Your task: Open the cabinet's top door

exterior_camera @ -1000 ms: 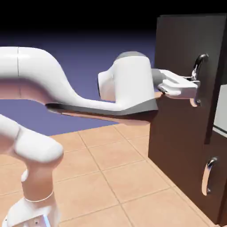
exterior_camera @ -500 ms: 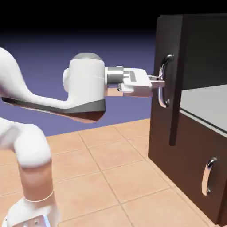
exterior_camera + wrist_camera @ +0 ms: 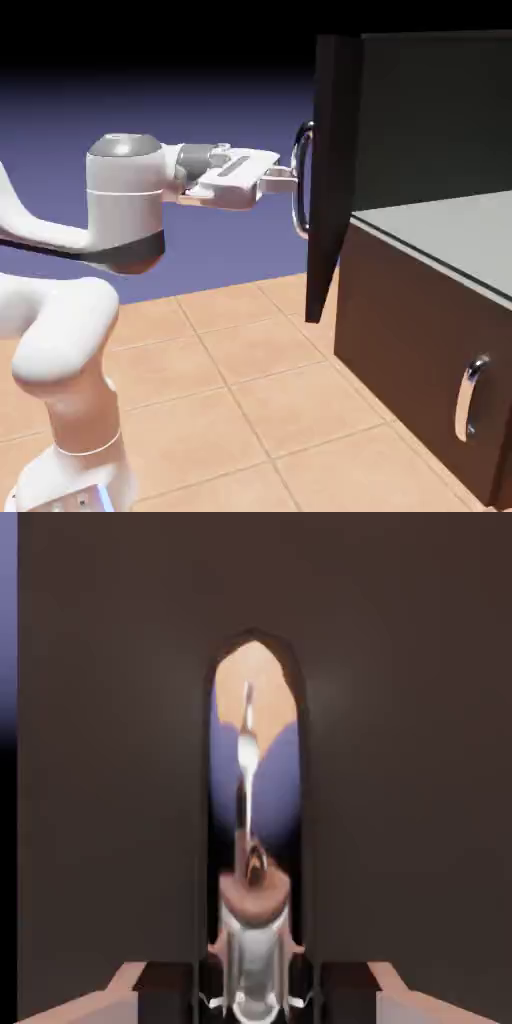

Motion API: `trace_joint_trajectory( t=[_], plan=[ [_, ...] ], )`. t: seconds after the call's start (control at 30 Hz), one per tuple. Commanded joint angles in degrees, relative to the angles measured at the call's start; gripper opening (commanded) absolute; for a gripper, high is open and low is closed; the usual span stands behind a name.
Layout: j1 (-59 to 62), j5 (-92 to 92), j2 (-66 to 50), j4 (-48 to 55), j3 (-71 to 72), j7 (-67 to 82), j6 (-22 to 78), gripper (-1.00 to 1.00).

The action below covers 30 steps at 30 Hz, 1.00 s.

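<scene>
Looking in from the side (exterior view)
Gripper: the gripper [image 3: 292, 181] is closed tight on the curved chrome handle [image 3: 299, 180] of the top door [image 3: 328, 170], gripping it about halfway up.
Hand: level, reaching toward the picture's right, its flat white body tilted a little.
Arm: the white arm [image 3: 70, 330] rises from the lower left, folds back on itself and ends in a stubby upright wrist link with a grey cap just left of the hand.
Top door: swung well out from the cabinet [image 3: 430, 250], seen nearly edge-on as a narrow dark slab hanging in front of the cabinet's left corner.
Cabinet inside: the upper space stands open (dark back wall, pale grey shelf [image 3: 450, 225] across its floor).
Lower panel: shut, its own chrome handle [image 3: 468, 398] well below and apart from the hand.
Floor: tan tiles [image 3: 250, 400] under the arm and the cabinet.

Looking along the hand (hand view)
Gripper: the finger tips [image 3: 232, 982] sit at the bottom middle, pressed against the handle [image 3: 247, 762], which runs up between them as a broad, round-topped mirror-like band.
Door: its dark brown face [image 3: 400, 762] fills nearly the whole picture.
Reflection: the handle's own rounded chrome surface shows violet and tan colours.
Edge: a sliver of violet backdrop [image 3: 7, 612] at the far left.
</scene>
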<state>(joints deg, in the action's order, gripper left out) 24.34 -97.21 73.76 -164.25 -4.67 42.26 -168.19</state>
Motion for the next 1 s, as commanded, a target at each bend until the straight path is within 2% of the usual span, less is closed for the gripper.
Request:
trace_joint_trajectory(
  t=[0.0,0.2,0.5,0.77,0.97],
  plan=[
    [-0.09,2.55,1.2,-0.83,0.55,2.05,0.7,-1.0],
    [-4.15,17.5,9.85,-5.48,5.09,13.34,9.8,-1.0],
    [-14.51,38.04,21.25,-7.62,21.19,21.59,31.53,-1.0],
    [-19.14,51.85,22.61,-2.75,37.8,22.55,48.89,-1.0],
    [-16.88,61.41,20.06,6.23,50.22,22.34,62.88,-1.0]
  ],
)
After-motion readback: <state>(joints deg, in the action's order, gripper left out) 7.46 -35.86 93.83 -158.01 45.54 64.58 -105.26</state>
